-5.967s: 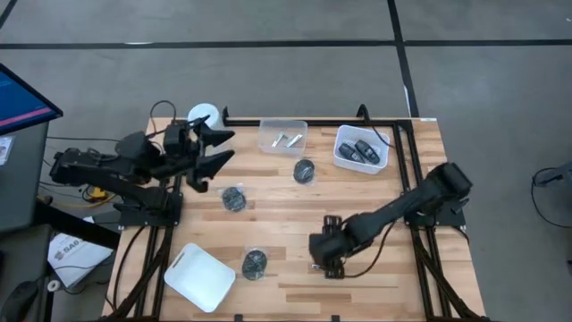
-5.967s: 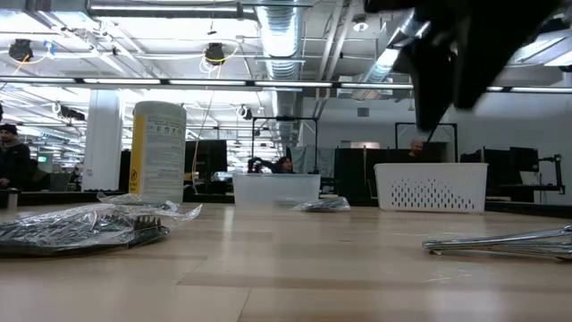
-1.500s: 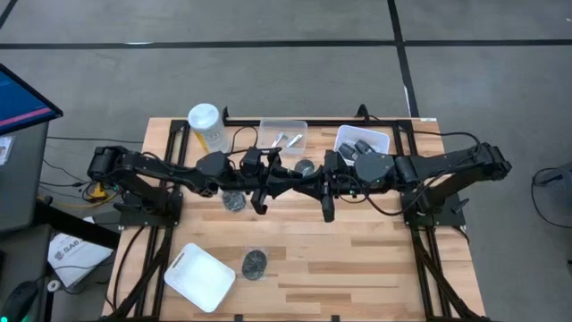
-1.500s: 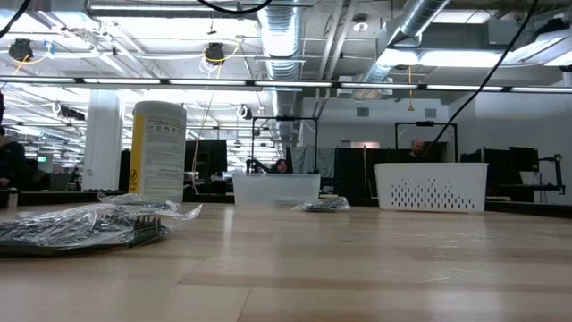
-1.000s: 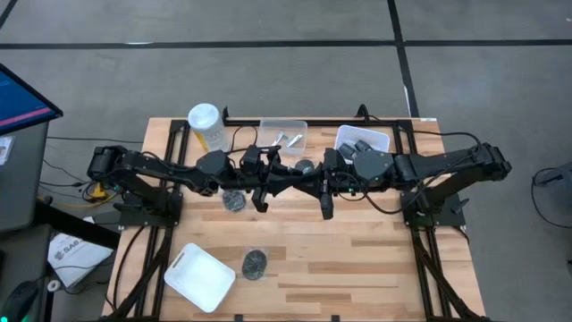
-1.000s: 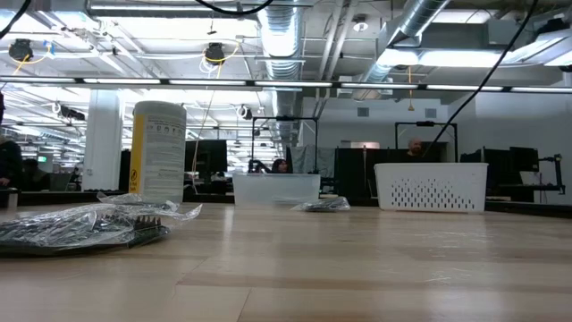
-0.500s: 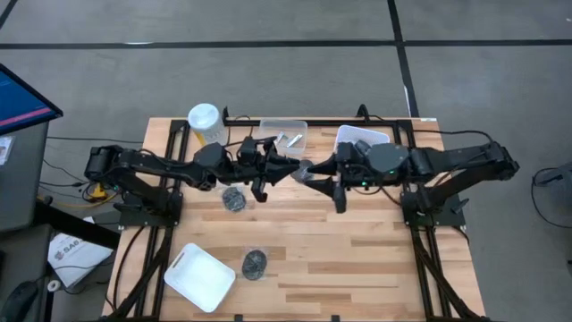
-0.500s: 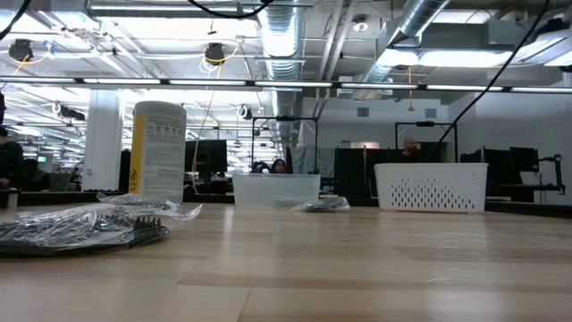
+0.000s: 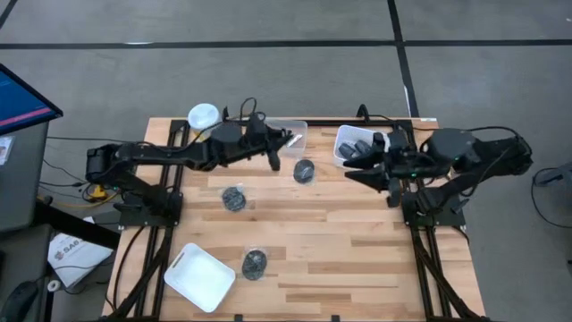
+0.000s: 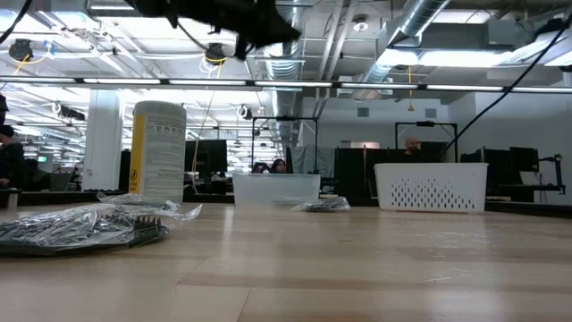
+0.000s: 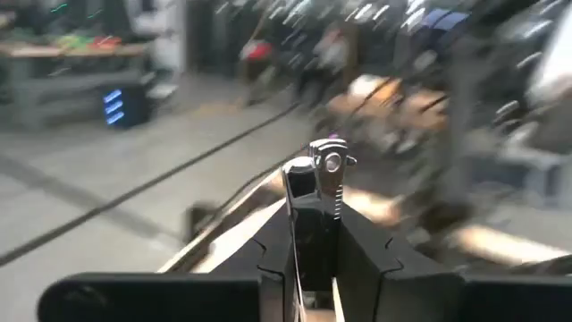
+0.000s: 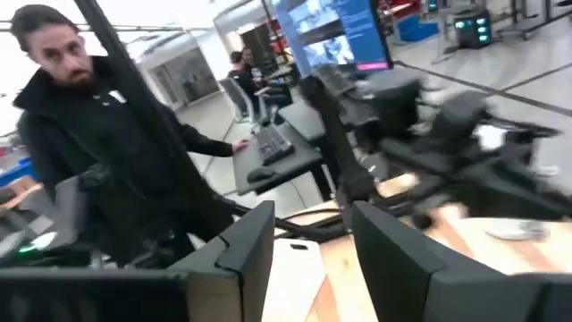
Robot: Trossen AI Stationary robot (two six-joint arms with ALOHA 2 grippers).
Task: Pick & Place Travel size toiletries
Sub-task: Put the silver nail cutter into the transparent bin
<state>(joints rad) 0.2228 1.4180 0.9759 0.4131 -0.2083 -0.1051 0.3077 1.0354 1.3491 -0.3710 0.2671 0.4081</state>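
- High view: left gripper (image 9: 279, 148) hovers over clear bin (image 9: 284, 128); right gripper (image 9: 357, 163) beside white basket (image 9: 344, 154).
- Left wrist view: fingers (image 11: 357, 259) clamp silvery nail clipper.
- Right wrist view: fingers (image 12: 241, 246) apart, empty.

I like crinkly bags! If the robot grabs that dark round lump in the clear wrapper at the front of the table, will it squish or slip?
The wrapped lump would probably crinkle and give a little, since its loose clear wrapper spreads out around it. The shiny film looks slippery, so fingers might catch only wrapper. It lies flat, so it likely won't roll.
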